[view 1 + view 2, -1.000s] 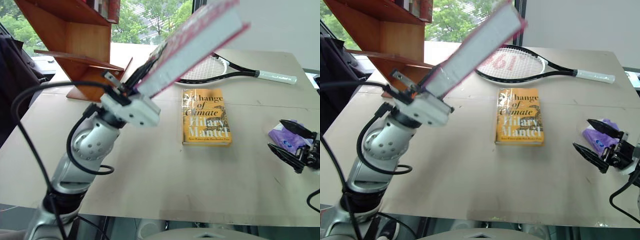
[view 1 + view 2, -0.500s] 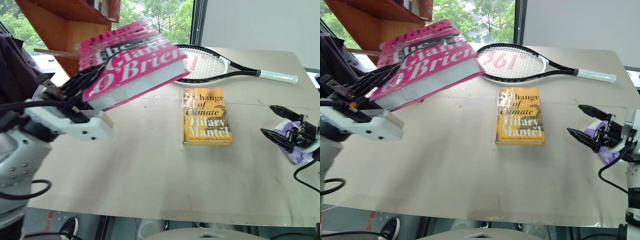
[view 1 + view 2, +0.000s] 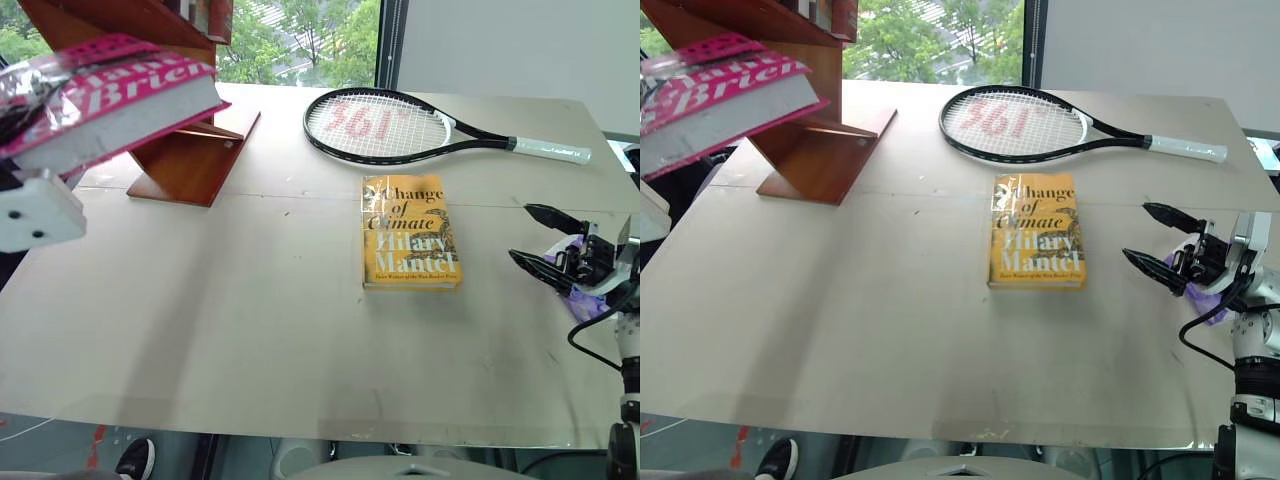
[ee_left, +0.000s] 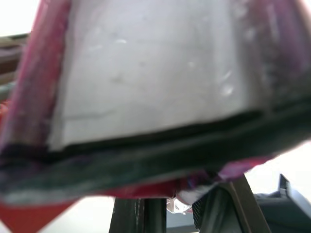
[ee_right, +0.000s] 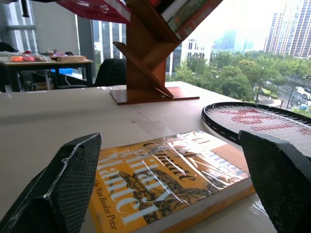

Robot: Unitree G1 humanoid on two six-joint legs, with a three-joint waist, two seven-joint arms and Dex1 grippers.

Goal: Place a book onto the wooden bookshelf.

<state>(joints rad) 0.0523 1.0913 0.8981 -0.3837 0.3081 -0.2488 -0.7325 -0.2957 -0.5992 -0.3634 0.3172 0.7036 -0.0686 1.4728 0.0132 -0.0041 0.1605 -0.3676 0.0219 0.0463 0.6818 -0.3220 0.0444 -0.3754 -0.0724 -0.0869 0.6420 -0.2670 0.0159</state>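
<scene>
Your left gripper [image 3: 15, 125] has swung the book [image 3: 105, 100] away from the middle of the table [image 3: 250, 330] and out to its left edge; you are now carrying it raised, just beside the wooden bookshelf [image 3: 185, 150], its fingers staying clamped on the spine end. The white page edges are facing you, and the book's far corner is overlapping the shelf's lower slanted board in the head views; whether they are touching, you cannot tell. In the left wrist view the book [image 4: 155, 82] is lying right across the fingers [image 4: 141, 213].

Beyond the fingertips, the shelf's flat base is sitting on the table near the left rear corner. To the right of it, the tennis racket [image 3: 400, 125] is lying along the far edge, and the yellow book [image 3: 410, 232] is lying flat at mid-table, well apart from the shelf. Bare tabletop is running all along the near edge.

Your right gripper [image 3: 1160, 240] is hovering near the right edge, fingers spread apart and empty, tips pointing toward the yellow book [image 5: 170, 179], with a purple object [image 3: 1200, 295] just behind them.
</scene>
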